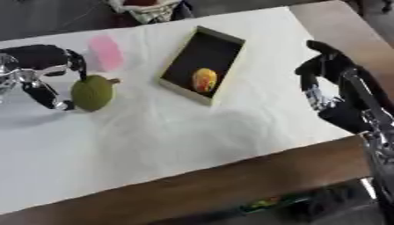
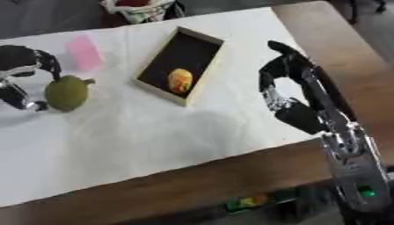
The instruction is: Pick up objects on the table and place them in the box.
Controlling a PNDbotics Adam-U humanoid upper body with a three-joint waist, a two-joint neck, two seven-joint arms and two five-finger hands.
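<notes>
A green round fruit (image 1: 92,92) with a short stem sits on the white cloth at the left. My left hand (image 1: 38,59) is beside it, one finger curled over its top and the thumb against its lower left side. A pink flat object (image 1: 105,52) lies just behind the fruit. The box (image 1: 184,91), dark inside with a pale wooden rim, lies at an angle at the centre back and holds an orange-yellow fruit (image 1: 204,80). Right of the box, over the cloth's right edge, my right hand (image 2: 300,116) hangs with loosely bent fingers and holds nothing.
The white cloth (image 1: 154,140) covers most of the brown table (image 1: 231,180), whose bare wood shows along the front and right. A bundle of checked fabric (image 1: 146,9) sits past the far edge. Something small and green-yellow (image 1: 261,204) lies below the table front.
</notes>
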